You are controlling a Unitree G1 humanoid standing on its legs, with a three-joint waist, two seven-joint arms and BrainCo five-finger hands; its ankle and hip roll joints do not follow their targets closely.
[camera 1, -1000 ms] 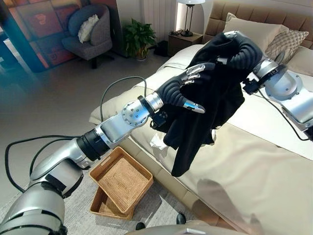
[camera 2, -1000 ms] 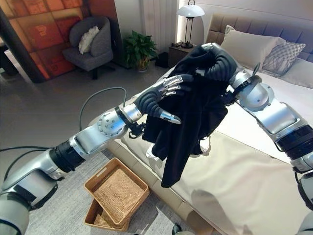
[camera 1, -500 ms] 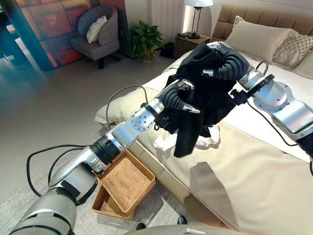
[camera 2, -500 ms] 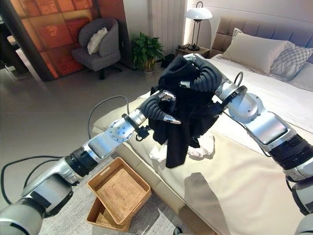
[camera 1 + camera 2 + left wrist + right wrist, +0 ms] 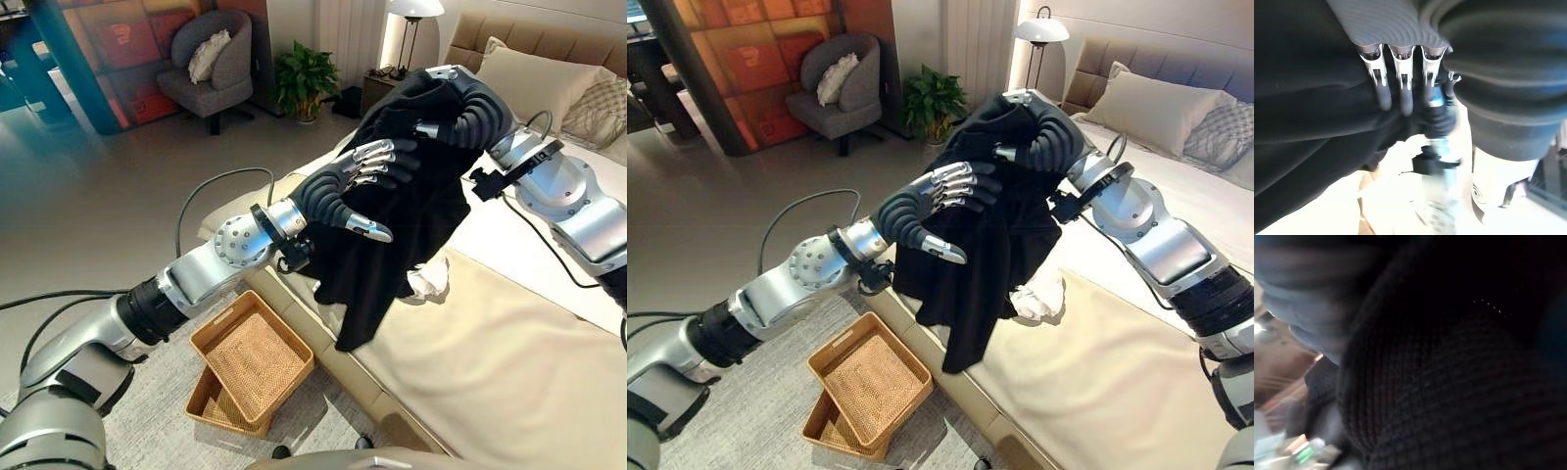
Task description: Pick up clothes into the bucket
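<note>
The black garment [image 5: 411, 215] hangs lifted above the bed [image 5: 509, 362], draped over the right hand [image 5: 460, 108], whose fingers are hidden in cloth, probably gripping. The left hand [image 5: 358, 186] rests open fingers against its folds; the wicker baskets [image 5: 250, 357] on the floor hold nothing yet, and a white cloth [image 5: 428, 281] waits on the bed

A home bedroom: bed [image 5: 529, 352], bedside lamp [image 5: 1038, 39], armchair [image 5: 838, 93].

Both arms reach forward, raised: left robot hand [image 5: 358, 186] with fingers spread, right robot hand [image 5: 468, 103] bent downward.
</note>
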